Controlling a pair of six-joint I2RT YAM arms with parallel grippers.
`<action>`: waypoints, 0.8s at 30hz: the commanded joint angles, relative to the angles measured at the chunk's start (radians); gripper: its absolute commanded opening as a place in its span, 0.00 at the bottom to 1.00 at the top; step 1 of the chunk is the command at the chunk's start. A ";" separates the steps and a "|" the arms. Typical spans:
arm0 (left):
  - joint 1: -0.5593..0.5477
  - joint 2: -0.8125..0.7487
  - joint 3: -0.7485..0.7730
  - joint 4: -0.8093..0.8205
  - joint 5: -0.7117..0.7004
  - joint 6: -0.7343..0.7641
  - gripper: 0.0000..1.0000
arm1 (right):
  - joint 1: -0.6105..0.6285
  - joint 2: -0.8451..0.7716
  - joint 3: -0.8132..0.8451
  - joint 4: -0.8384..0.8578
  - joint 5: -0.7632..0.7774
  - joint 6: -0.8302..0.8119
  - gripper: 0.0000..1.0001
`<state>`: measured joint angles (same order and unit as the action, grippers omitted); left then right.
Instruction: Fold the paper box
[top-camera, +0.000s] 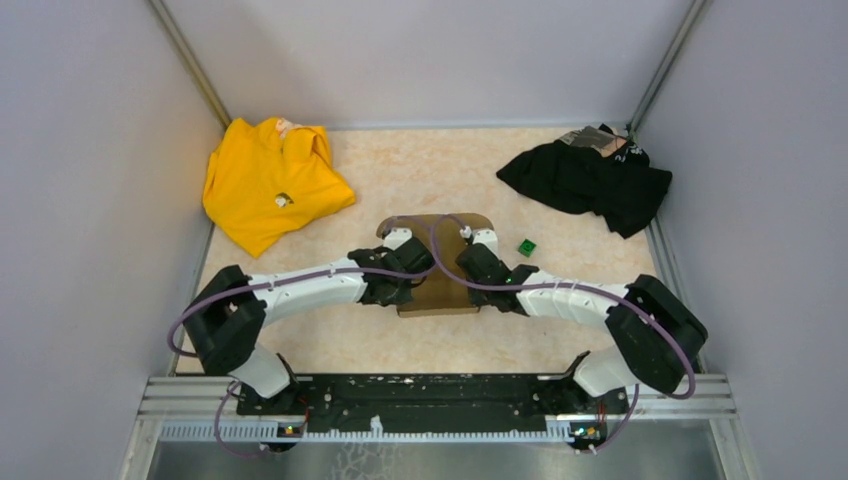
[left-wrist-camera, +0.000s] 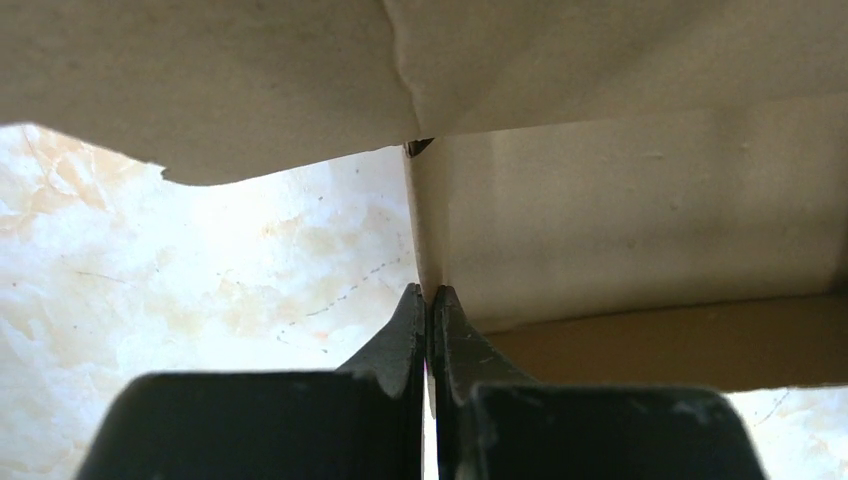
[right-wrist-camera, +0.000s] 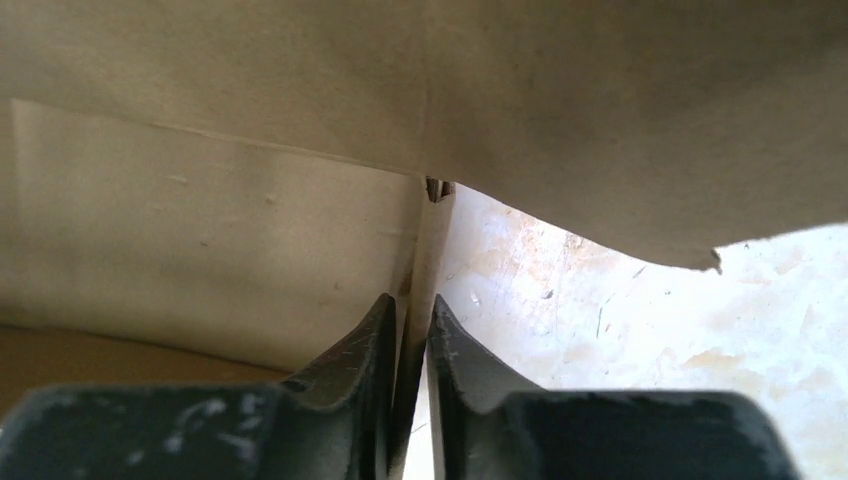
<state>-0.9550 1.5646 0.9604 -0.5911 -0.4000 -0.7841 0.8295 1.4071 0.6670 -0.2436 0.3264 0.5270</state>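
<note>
The paper box (top-camera: 440, 290), plain brown cardboard, lies at the middle of the table between my two arms, partly hidden under them. My left gripper (top-camera: 408, 268) is at its left side. In the left wrist view that gripper (left-wrist-camera: 431, 292) is shut on the edge of an upright wall of the box (left-wrist-camera: 640, 210), under an overhanging flap. My right gripper (top-camera: 482, 266) is at the box's right side. Its fingers (right-wrist-camera: 412, 302) straddle the edge of another upright wall (right-wrist-camera: 200, 230), standing slightly apart with a thin dark gap beside the cardboard.
A yellow garment (top-camera: 270, 182) lies at the back left and a black garment (top-camera: 592, 180) at the back right. A tiny green cube (top-camera: 526, 245) sits just right of the box. Grey walls close in the marbled tabletop (top-camera: 420, 170) on three sides.
</note>
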 joint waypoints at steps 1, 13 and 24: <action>0.004 0.063 0.024 -0.147 -0.105 0.040 0.00 | 0.007 -0.068 -0.012 -0.025 0.008 -0.034 0.20; -0.004 0.132 0.088 -0.197 -0.166 0.069 0.00 | 0.006 -0.299 0.025 -0.098 0.012 -0.090 0.63; -0.047 0.169 0.091 -0.176 -0.195 0.116 0.11 | 0.005 -0.444 0.074 -0.203 0.005 -0.131 0.69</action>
<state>-0.9943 1.6958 1.0843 -0.7155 -0.5751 -0.6987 0.8291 0.9936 0.6792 -0.4145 0.3222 0.4278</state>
